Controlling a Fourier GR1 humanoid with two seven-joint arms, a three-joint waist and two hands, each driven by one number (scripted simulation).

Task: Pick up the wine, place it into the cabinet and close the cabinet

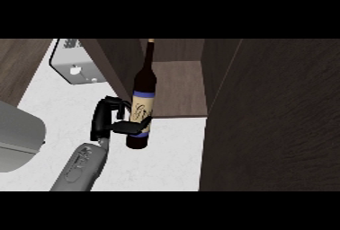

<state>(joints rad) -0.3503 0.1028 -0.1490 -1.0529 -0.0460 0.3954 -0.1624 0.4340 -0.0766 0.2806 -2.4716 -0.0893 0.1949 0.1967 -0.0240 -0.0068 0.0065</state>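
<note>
The wine bottle is dark, with a cream label under a blue band, and stands nearly upright. My left hand is shut on its lower half from the left, thumb and fingers curled round the label. The bottle's base shows over the white counter, just in front of the cabinet's shelf edge. Its neck overlaps the cabinet opening. The cabinet is dark brown wood with a bare shelf. Its right door stands open toward me and fills the right side. My right hand does not show.
A dark panel of the cabinet stands just left of the bottle, behind my fingers. A white and grey appliance sits at the back left. A large grey object lies at the left edge.
</note>
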